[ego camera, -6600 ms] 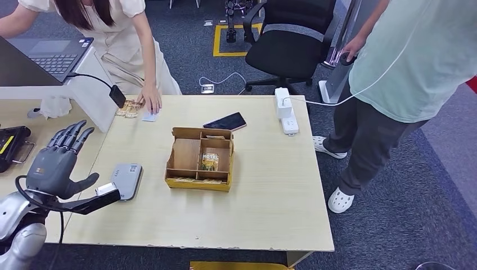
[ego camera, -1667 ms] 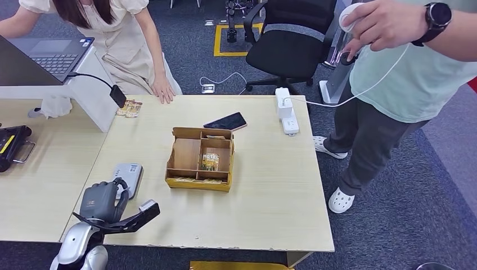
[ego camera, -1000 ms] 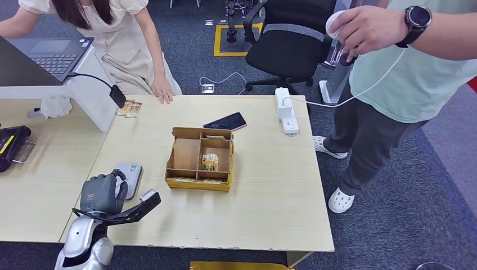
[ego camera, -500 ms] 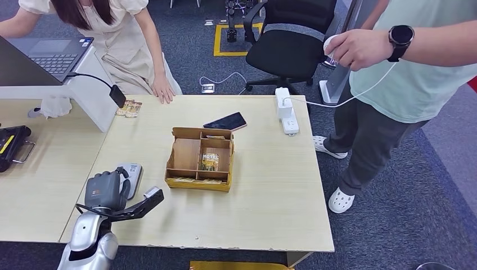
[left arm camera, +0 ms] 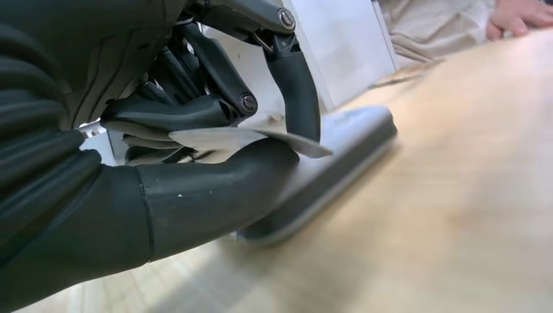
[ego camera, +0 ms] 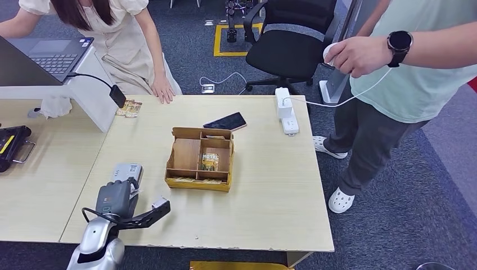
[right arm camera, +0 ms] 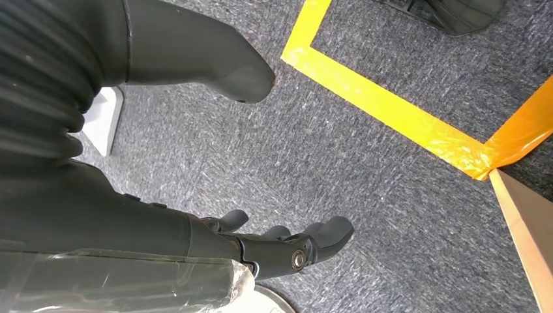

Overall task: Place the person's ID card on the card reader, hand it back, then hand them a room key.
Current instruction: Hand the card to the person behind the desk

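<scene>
While my left hand (ego camera: 115, 198) hovers at the card reader (ego camera: 127, 171), its fingers (left arm camera: 297, 85) pinch the ID card (left arm camera: 261, 138).
Card sits just above the reader's near end on the bench (ego camera: 270, 185). Right hand (right arm camera: 287, 248) hangs over carpet, fingers loosely apart, holding nothing.
</scene>
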